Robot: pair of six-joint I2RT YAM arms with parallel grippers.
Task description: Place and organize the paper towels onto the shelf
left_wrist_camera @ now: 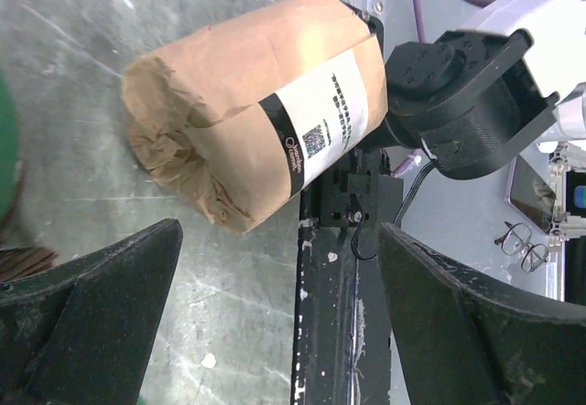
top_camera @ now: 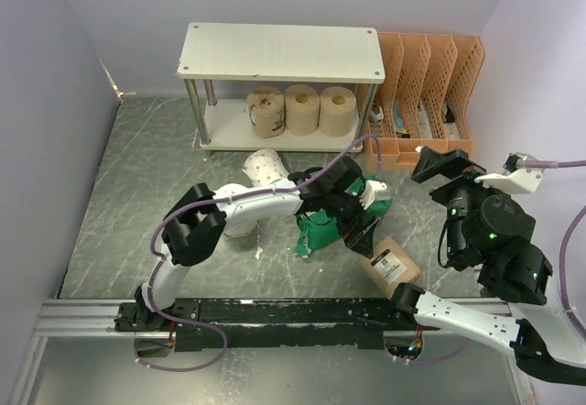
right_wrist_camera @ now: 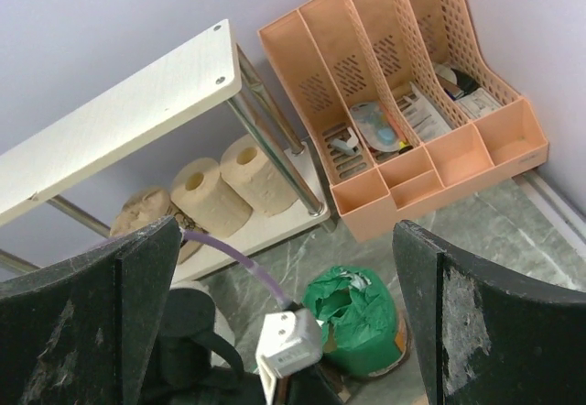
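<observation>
Top view: two-tier off-white shelf with silver legs [top_camera: 275,52] holds three tan paper rolls [top_camera: 301,109] on its lower board; grey worktop [top_camera: 137,203] carries one white roll [top_camera: 264,167], two green plastic-wrapped rolls [top_camera: 318,231], one brown paper-wrapped labelled roll [top_camera: 392,266]. Left wrist: left gripper [left_wrist_camera: 280,231] jaws wide apart, empty; labelled roll lies just ahead, on its side, axis slanting across the jaws. Right wrist: right gripper [right_wrist_camera: 286,231] jaws apart, empty, farther off, facing shelf

An orange file rack [top_camera: 469,66] holding small items [right_wrist_camera: 377,128] stands on the grey marbled table [top_camera: 137,203].

Three tan rolls [top_camera: 301,109] sit on the shelf [top_camera: 279,52], lower board.
</observation>
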